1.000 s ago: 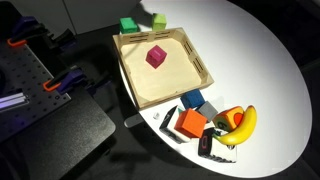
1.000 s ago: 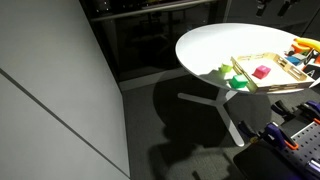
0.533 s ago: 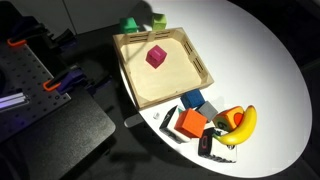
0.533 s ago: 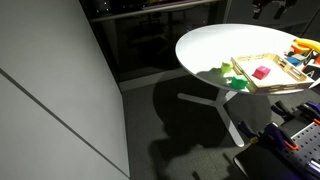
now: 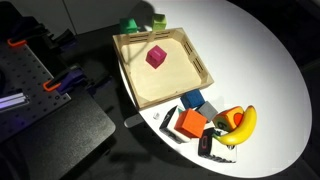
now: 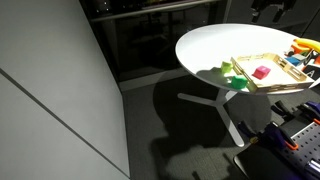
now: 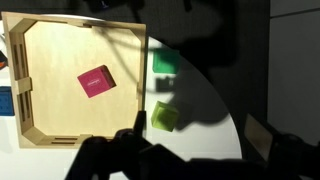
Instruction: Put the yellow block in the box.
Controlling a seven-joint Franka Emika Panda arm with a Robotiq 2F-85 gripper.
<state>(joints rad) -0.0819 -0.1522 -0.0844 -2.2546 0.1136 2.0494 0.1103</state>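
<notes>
The yellow block (image 7: 165, 118) lies on the white table just outside the box's rim; it also shows at the table's far edge in an exterior view (image 5: 159, 21). The box (image 5: 128, 75) is a shallow light-wood tray, seen also in the wrist view (image 7: 143, 80). It holds a magenta cube (image 5: 156, 57). A darker green cube (image 7: 163, 65) sits in shadow beside the yellow block. My gripper (image 7: 200, 152) hangs high above the table near the blocks. Its dark fingers stand wide apart with nothing between them. It shows as a dark shape in an exterior view (image 6: 270, 9).
A banana (image 5: 247, 120), an orange block (image 5: 190, 124), a blue block (image 5: 194, 100) and dark items cluster past the box's near corner. The round table's edge (image 7: 232, 110) curves close to the yellow block. A black bench with orange clamps (image 5: 55, 85) stands beside the table.
My gripper has shifted slightly above the table's far side. Its shadow now lies over the yellow and green blocks. The objects have not moved.
</notes>
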